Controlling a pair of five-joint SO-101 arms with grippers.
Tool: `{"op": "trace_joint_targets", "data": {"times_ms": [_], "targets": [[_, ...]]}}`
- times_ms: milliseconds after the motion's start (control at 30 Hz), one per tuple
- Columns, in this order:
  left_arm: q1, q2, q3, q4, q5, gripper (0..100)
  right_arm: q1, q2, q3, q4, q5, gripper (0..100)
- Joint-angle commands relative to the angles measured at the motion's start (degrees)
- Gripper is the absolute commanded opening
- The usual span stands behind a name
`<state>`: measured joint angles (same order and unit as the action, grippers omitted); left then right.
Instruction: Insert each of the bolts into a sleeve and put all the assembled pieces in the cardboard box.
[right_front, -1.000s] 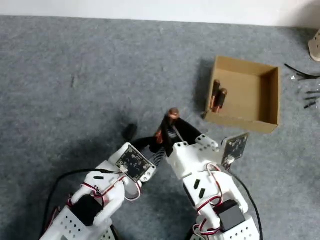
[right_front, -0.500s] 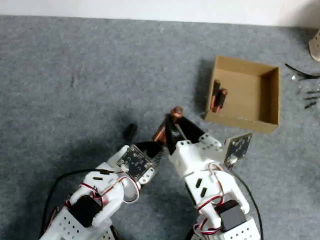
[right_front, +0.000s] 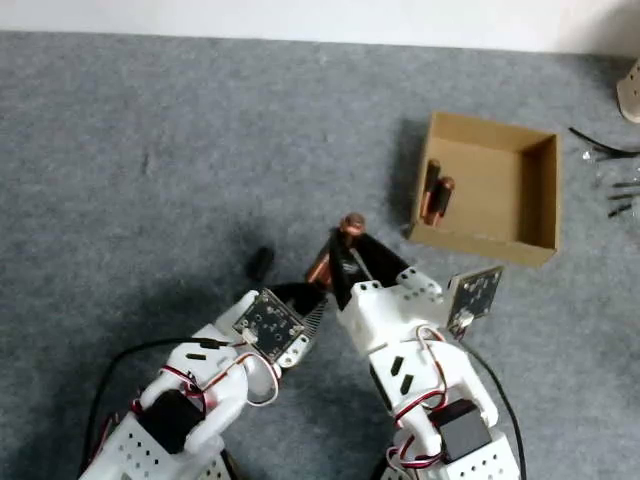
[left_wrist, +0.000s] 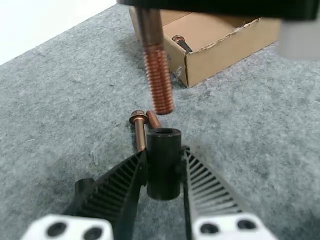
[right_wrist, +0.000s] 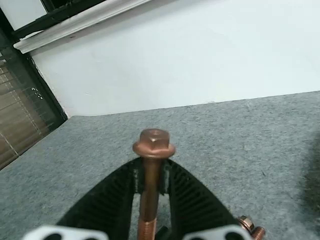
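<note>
Left pincer (left_wrist: 163, 155) clamped on an upright black sleeve (left_wrist: 163, 172); right pincer (right_wrist: 150, 172) clamped on a copper bolt (right_wrist: 153, 145), threaded tip just above the sleeve's mouth; cardboard box (right_front: 480, 243) at right, two assembled pieces (right_front: 435, 197) inside.

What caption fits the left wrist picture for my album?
Left hand grips a sleeve, its opening facing a bolt, box beyond.
</note>
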<state>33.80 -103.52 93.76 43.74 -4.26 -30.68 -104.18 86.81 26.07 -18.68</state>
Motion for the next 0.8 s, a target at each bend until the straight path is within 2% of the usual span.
{"op": "trace_joint_targets", "data": {"times_ms": [0,433,600,767], "targets": [[1.2,-0.9,-5.3,0.0,0.6,1,-0.3,-0.5,0.2,-0.4,-0.3,0.4],[1.0,-0.9,-8.1,-0.2,0.5,1,-0.6,-0.5,2.8,-0.4,-0.3,0.4],[-1.5,-0.9,-7.4,-4.2,0.5,1,-0.6,-0.5,3.5,-0.4,-0.3,0.4],[-4.8,-0.9,-2.4,-14.1,0.5,1,-1.8,-0.5,3.7,-0.4,-0.3,0.4]]}}
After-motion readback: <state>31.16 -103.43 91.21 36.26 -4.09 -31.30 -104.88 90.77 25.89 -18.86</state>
